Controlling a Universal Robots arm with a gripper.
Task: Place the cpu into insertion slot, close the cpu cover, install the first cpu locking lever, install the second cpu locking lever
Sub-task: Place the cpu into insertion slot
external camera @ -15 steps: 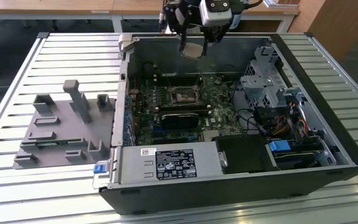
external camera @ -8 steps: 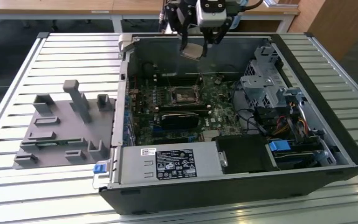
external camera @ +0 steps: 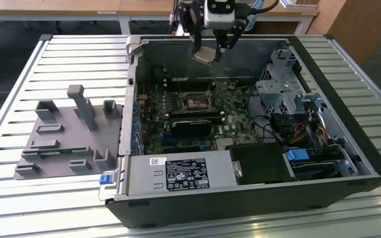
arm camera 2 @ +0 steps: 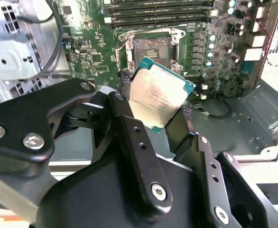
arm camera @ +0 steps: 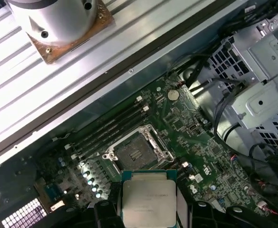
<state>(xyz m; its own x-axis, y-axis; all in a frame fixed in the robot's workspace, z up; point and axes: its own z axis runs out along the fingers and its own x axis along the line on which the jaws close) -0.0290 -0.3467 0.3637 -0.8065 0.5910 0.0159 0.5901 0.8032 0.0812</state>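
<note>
The slatted desk [external camera: 78, 64] carries an open computer case [external camera: 243, 203] with a green circuit board [external camera: 233, 124] inside. Over the case, the tool [external camera: 212, 48] is clamped on the cpu [external camera: 204, 55], which hangs tilted in the air, well apart from the insertion slot [external camera: 195, 102] on the board below.

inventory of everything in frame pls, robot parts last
table: 1, silver, slatted, under everything
computer case: 1, black, open, on table
parts fixture: 1, grey, exterior view's left of case
motherboard: 1, green, inside case
power supply: 1, silver-grey, white label, case edge
drive cage: 1, silver, exterior view's right of motherboard
heatsink block: 1, black, on motherboard
insertion slot: 1, dark centre, silver rim, on motherboard, empty
memory slots: several, black, beside insertion slot
cpu: 1, silver-grey top, held tilted above motherboard
gripper: 1, black fingers, shut on cpu
</note>
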